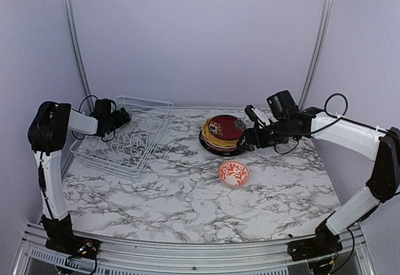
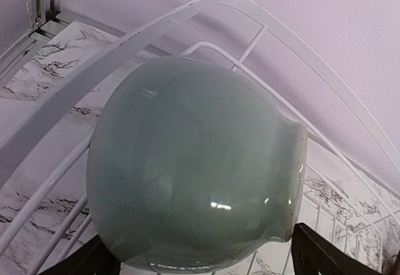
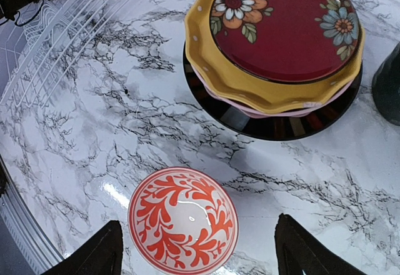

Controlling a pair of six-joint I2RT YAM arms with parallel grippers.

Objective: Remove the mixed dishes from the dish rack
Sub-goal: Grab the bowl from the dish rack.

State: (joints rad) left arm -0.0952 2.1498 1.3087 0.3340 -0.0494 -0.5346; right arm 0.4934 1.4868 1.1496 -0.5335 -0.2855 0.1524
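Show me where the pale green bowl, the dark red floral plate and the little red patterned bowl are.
pale green bowl (image 2: 194, 162), left wrist view, on its rounded outer wall.
dark red floral plate (image 3: 287, 31), right wrist view, on its plain red centre.
red patterned bowl (image 3: 183, 220), right wrist view, on its patterned middle.

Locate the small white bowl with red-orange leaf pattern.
In the top view the small white bowl with red-orange leaf pattern sits on the marble-patterned table, right of centre, on the near side of the stack of round plates, not touching it.
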